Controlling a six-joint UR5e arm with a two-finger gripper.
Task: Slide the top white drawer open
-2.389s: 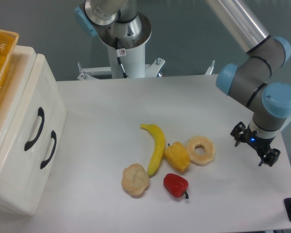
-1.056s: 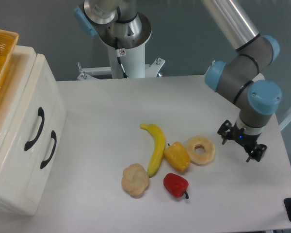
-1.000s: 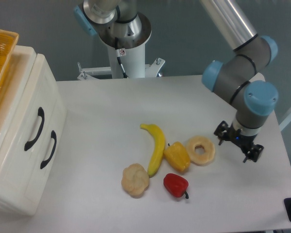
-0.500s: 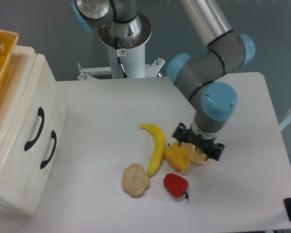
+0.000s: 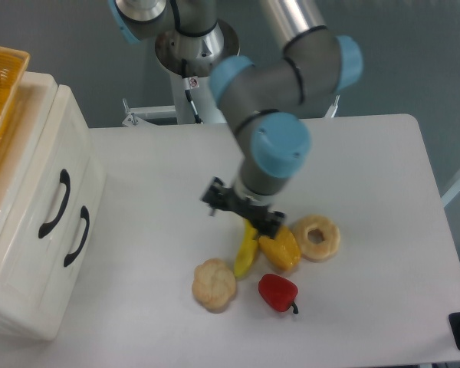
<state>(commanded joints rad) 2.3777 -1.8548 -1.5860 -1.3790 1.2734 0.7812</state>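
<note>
The top white drawer is the upper one of the cream-white cabinet at the left edge, shut flush, with a curved black handle on its front. The lower drawer's black handle sits just beside it. My gripper hangs over the middle of the table, right above the upper part of a yellow banana, well to the right of the cabinet. Its black fingers stand spread apart with nothing between them. The arm's wrist leaves the fingertips in view from above.
An orange-yellow woven basket rests on the cabinet top. Around the banana lie a yellow pepper, a red pepper, a pale ring-shaped piece and a beige lumpy piece. The robot base stands at the back.
The arm has swept from the table's right side leftward, passing over the ring piece and yellow pepper, and now hangs above the banana. The drawers and the food pieces have not moved.
</note>
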